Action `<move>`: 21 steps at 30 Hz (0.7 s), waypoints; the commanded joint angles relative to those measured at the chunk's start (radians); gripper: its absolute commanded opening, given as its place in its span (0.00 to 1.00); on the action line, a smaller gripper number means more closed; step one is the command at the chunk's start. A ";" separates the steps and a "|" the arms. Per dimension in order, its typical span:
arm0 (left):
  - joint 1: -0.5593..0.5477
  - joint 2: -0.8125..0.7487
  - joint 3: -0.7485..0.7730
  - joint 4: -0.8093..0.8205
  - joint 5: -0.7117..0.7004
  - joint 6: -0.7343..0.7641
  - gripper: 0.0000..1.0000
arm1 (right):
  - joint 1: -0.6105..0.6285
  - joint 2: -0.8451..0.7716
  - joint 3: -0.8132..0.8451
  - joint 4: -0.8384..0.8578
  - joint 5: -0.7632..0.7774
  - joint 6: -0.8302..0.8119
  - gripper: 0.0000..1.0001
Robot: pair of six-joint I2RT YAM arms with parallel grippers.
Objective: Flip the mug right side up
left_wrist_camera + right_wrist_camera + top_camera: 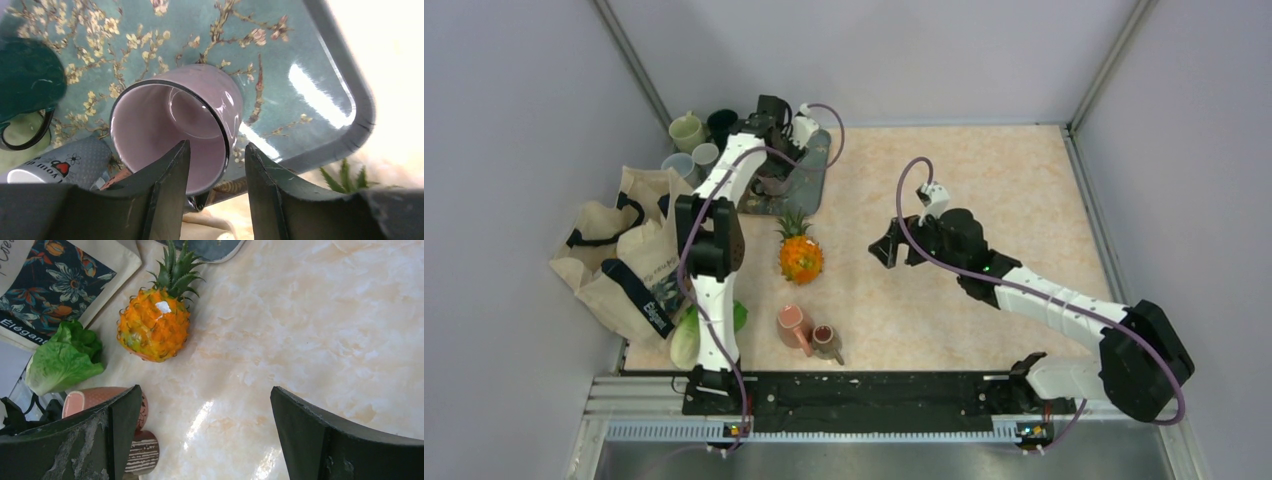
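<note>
Lilac mug [165,125]: sitting on floral tray [350,75] directly below left gripper [217,150], mouth facing up, near wall between the jaws. Jaws are standing parted, gripping nothing. Step: apparently letting go; next calls for closing jaws on mug wall. Left arm is reaching far forward. Right gripper [205,392] is hanging wide open, empty.

Robot lab test cell. Plain grey partition walls [514,120] on three sides, aluminium corner posts [629,55]. Marble-print table [984,170] fills booth. Left arm [714,250] and right arm [1044,295] bolted to black rail [864,400] along table's near edge, purple cables [904,190] looped loose. Mismatched props: toy-like pineapple [800,255], lettuce [689,335], tote bags [624,250] at left edge, pink mug [200,100], blossom-print tray [809,175] near far left corner.
</note>
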 commanded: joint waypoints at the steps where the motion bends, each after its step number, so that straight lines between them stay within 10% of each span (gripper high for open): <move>1: -0.014 -0.218 -0.015 0.055 0.144 -0.077 0.51 | 0.009 -0.056 -0.006 -0.023 0.045 -0.031 0.99; 4: -0.059 -0.321 -0.137 0.100 0.208 -0.073 0.47 | 0.008 -0.065 -0.004 -0.034 0.056 -0.041 0.99; 8: -0.079 -0.340 -0.262 0.105 0.180 -0.011 0.00 | 0.008 -0.078 -0.001 -0.044 0.070 -0.050 0.99; 21: -0.073 -0.093 -0.281 0.187 -0.194 0.116 0.00 | 0.008 -0.094 -0.017 -0.049 0.092 -0.068 0.99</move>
